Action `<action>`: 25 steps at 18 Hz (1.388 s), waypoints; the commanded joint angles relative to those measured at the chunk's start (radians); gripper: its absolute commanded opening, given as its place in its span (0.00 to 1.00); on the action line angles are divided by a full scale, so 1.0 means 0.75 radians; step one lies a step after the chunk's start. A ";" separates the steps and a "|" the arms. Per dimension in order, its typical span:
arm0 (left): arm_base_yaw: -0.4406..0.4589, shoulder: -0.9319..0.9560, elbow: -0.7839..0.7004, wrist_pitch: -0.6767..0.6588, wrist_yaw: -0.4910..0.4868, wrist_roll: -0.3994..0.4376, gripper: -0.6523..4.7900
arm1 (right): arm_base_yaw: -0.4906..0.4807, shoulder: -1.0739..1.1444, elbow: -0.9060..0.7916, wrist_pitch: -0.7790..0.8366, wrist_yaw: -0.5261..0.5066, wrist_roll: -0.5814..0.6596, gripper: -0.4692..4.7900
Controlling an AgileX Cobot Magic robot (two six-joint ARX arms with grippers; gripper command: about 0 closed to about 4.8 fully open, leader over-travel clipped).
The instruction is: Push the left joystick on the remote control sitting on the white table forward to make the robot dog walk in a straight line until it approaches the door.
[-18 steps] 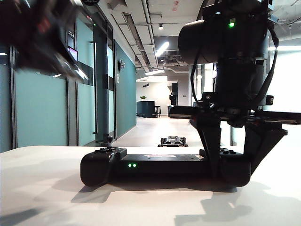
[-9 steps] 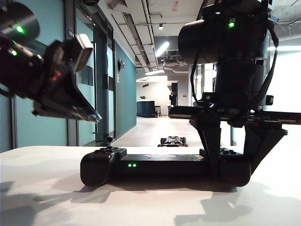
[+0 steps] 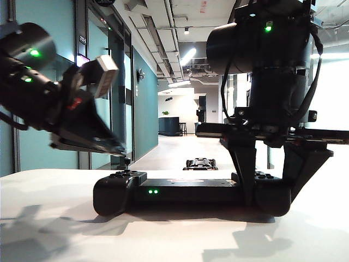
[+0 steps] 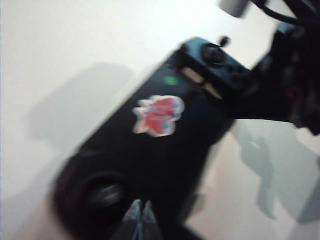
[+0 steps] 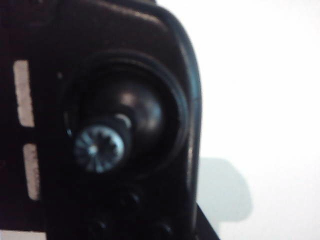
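Exterior view: the remote control (image 3: 191, 194) lies on the white table (image 3: 49, 218); right gripper (image 3: 271, 180) straddles and clamps its right end; left gripper (image 3: 112, 146) hangs just above the left joystick (image 3: 126, 162); robot dog (image 3: 201, 164) lies beyond. Left wrist view: fingertips (image 4: 141, 220) together. Right wrist view: right thumbstick (image 5: 100, 146) only. Approach step; next, touch and push the stick forward

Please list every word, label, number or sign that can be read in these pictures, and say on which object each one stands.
Nothing can be read with certainty.
Small white door plate on the teal wall: digits too small to read.
Red marking on the ceiling: too blurred to read.
Red and white sticker on the remote control: a picture, no readable letters.
Pale label strips beside a thumbstick in the right wrist view: blank or blurred.
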 commanded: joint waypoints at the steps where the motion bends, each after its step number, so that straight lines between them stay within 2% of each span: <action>1: -0.077 0.023 0.000 0.058 -0.018 0.005 0.11 | 0.000 0.001 -0.001 -0.006 -0.005 0.011 0.39; 6: -0.053 0.037 0.000 0.094 -0.058 0.005 0.11 | 0.001 0.001 -0.001 -0.007 -0.005 0.011 0.38; 15: -0.049 0.103 0.001 0.193 -0.030 0.004 0.11 | 0.001 0.001 -0.001 -0.013 -0.006 0.010 0.39; 25: -0.048 0.139 0.001 0.224 -0.030 0.004 0.11 | 0.001 0.001 -0.001 -0.016 -0.010 0.010 0.39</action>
